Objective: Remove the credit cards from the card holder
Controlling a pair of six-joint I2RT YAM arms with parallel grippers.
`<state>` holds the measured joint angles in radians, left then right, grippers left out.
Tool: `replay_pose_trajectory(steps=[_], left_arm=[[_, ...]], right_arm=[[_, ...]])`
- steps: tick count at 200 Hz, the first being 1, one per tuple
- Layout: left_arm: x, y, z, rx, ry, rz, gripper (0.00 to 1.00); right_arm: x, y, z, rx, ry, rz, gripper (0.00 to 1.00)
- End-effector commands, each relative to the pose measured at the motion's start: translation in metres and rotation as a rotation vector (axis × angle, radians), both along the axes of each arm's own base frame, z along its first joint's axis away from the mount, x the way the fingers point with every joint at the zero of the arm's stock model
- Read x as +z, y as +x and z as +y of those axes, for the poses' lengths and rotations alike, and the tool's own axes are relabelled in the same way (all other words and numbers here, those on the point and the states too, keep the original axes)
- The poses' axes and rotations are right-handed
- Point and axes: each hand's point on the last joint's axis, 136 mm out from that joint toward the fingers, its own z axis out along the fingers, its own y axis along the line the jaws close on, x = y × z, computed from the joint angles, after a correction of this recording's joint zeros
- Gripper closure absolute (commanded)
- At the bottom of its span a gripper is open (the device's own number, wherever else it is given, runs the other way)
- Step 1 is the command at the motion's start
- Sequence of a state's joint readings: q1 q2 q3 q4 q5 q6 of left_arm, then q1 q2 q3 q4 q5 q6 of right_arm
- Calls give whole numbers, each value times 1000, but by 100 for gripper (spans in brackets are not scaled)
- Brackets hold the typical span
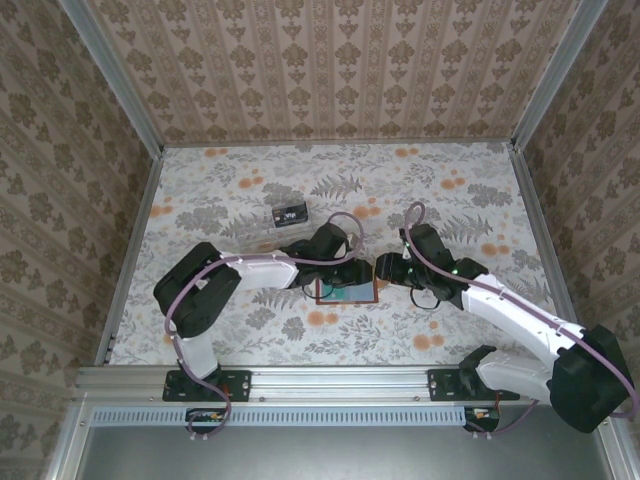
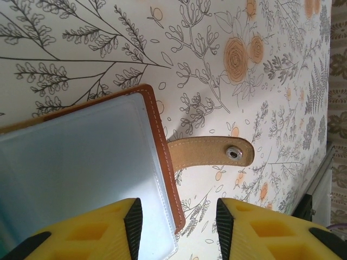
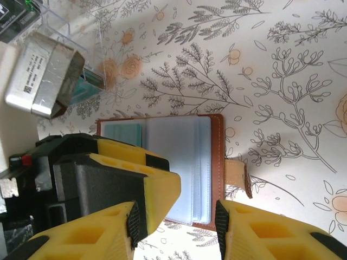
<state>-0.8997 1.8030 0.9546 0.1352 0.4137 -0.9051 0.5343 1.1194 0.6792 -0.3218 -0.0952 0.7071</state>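
The card holder (image 1: 347, 292) lies open on the flowered table, brown leather outside and pale blue-grey sleeves (image 3: 184, 162) inside. A teal card (image 3: 122, 132) shows in the far sleeve. Its tan snap strap (image 2: 209, 151) sticks out flat to the side. My left gripper (image 2: 179, 227) hangs open over the holder's near corner, one pad above the sleeve and the other above bare table. My right gripper (image 3: 179, 225) is open too, just off the holder's edge and beside the left gripper's yellow fingers (image 3: 162, 189). In the top view the left gripper (image 1: 352, 275) and the right gripper (image 1: 383, 268) meet above the holder.
A clear plastic piece (image 1: 282, 220) with dark and coloured cards stands behind the left arm; it appears again as the clear plastic piece (image 3: 59, 38) at the right wrist view's upper left. Patterned walls close in the table (image 1: 450, 330) on three sides.
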Motion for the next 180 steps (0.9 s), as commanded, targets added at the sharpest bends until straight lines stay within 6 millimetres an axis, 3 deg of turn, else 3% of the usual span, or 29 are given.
replay_pose_trajectory(steps=[1,30,43,60,76,90,106,180], left_arm=[[18,2,14,26,-6,-20,58],[35,2,41,58,30,-66,61],[34,0,57,78,61,-70,65],[24,-1,79,115,111,-64,79],[12,-2,98,148,156,-47,100],[4,-3,107,159,173,-37,100],[-4,-3,111,159,187,-29,100],[-31,-3,112,153,214,13,100]], right_arm=[[-3,-4,9,38,41,22,56],[0,1,28,85,92,25,57],[0,3,38,108,105,30,59],[-5,5,53,139,126,59,66],[-10,6,67,167,137,85,73],[-14,8,76,178,151,103,75],[-31,9,82,176,155,158,79],[-60,13,97,187,174,261,80]])
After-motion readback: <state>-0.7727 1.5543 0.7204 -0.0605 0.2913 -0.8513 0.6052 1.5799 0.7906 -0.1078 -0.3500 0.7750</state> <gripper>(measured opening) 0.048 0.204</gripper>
